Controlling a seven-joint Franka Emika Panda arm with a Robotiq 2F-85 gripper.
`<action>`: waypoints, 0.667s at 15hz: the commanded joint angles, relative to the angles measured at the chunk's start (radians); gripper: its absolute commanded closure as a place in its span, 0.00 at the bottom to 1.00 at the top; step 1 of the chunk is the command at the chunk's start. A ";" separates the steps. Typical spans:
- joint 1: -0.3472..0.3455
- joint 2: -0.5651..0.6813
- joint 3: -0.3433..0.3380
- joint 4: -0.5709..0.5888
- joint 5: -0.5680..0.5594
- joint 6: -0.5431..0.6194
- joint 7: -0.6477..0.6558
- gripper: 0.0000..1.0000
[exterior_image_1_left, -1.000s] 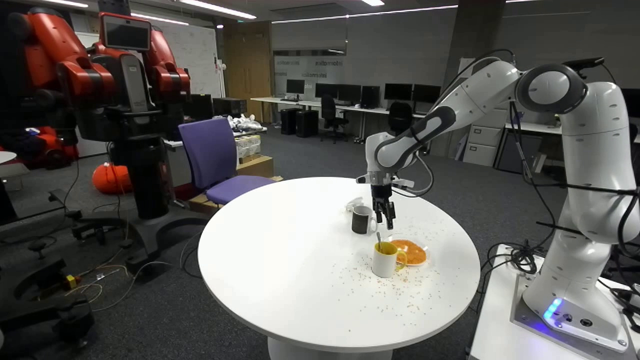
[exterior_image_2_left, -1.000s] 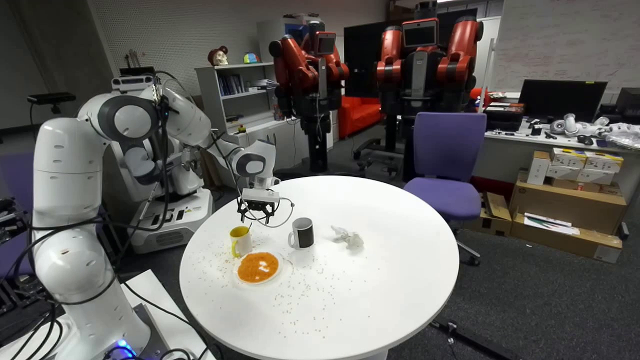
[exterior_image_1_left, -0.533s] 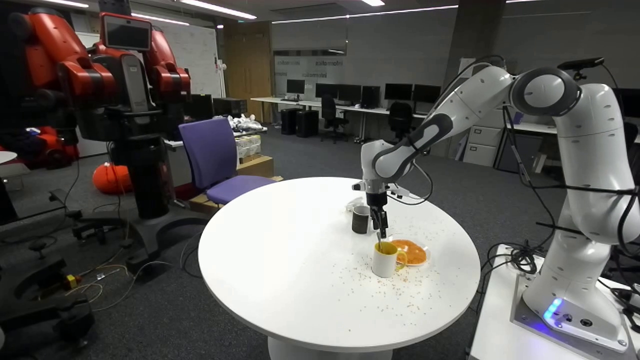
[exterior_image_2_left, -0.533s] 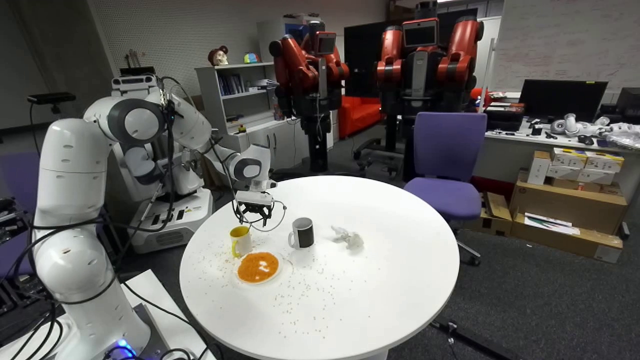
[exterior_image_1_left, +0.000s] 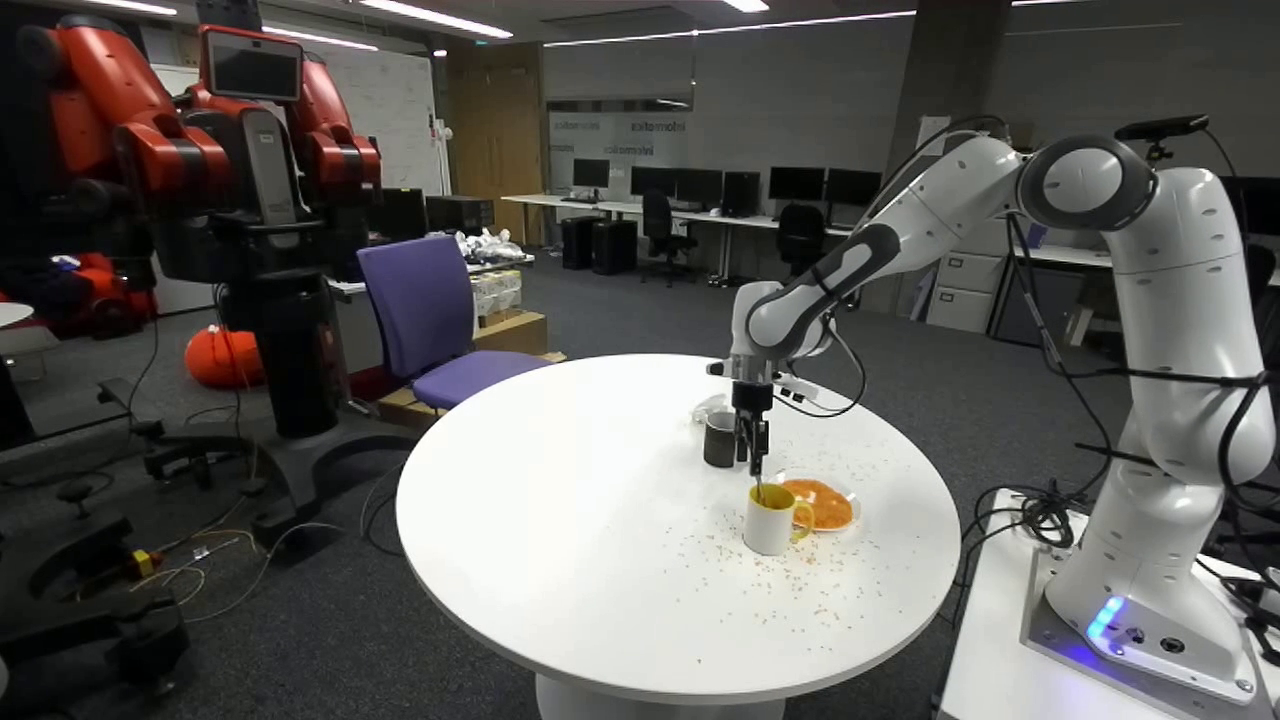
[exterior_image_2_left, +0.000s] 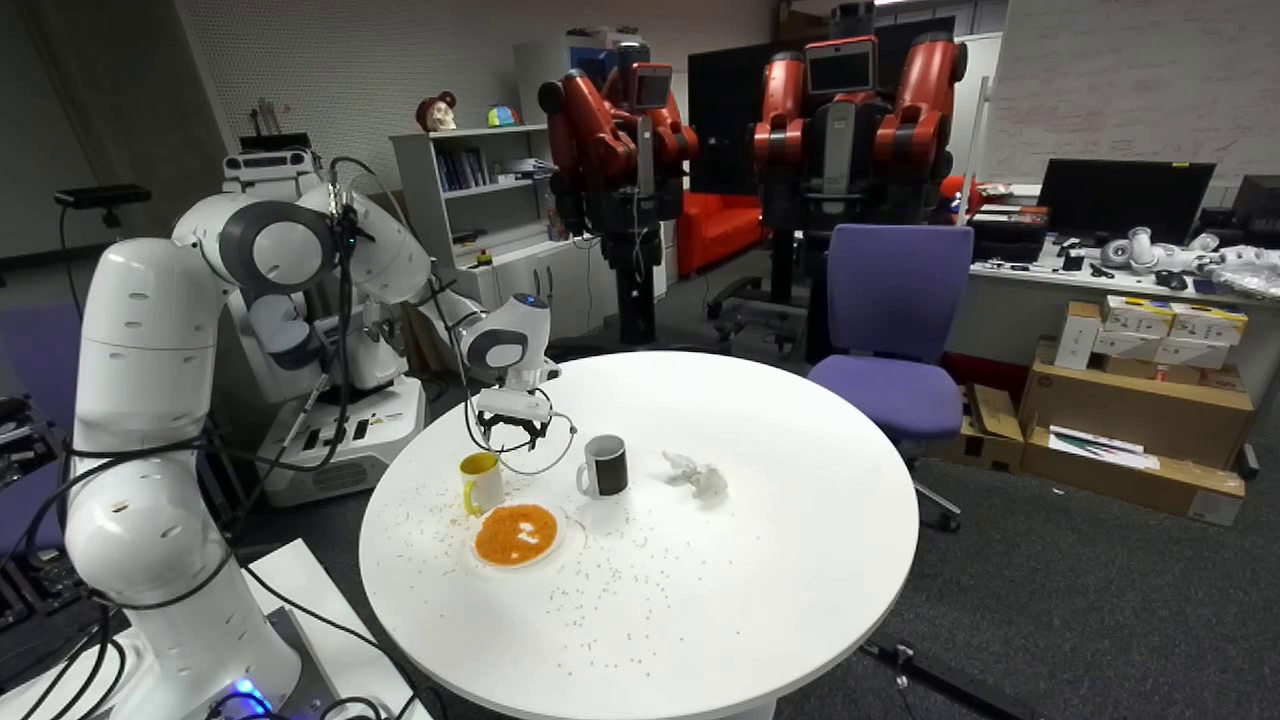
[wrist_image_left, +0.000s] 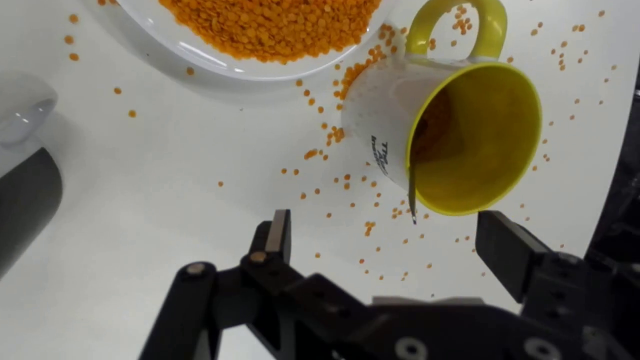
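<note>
Wrist view | holding fingers (wrist_image_left: 505, 255) spread, gripping nothing | hovering near utensil (wrist_image_left: 412, 197) leaning inside yellow-lined mug (wrist_image_left: 475, 135) | probably calling for straddling utensil evenly, closing slowly, sparing mug from knocks

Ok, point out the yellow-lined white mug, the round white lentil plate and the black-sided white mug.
Yellow-lined mug (wrist_image_left: 475, 140), wrist view: inner wall.
Plate (wrist_image_left: 245, 70), wrist view: rim.
Black-sided mug (exterior_image_2_left: 611, 470), in an exterior view: black wall.

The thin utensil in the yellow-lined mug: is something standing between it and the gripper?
Nothing visible does. In the wrist view, the gripper is open and the free end of the thin utensil shows between its fingertips; the mug shows close to one.
</note>
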 joint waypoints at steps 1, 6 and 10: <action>-0.055 -0.022 0.028 -0.017 0.094 -0.036 -0.098 0.00; -0.064 -0.017 0.006 0.005 0.094 -0.157 -0.094 0.00; -0.050 -0.013 -0.007 0.024 0.076 -0.238 -0.082 0.00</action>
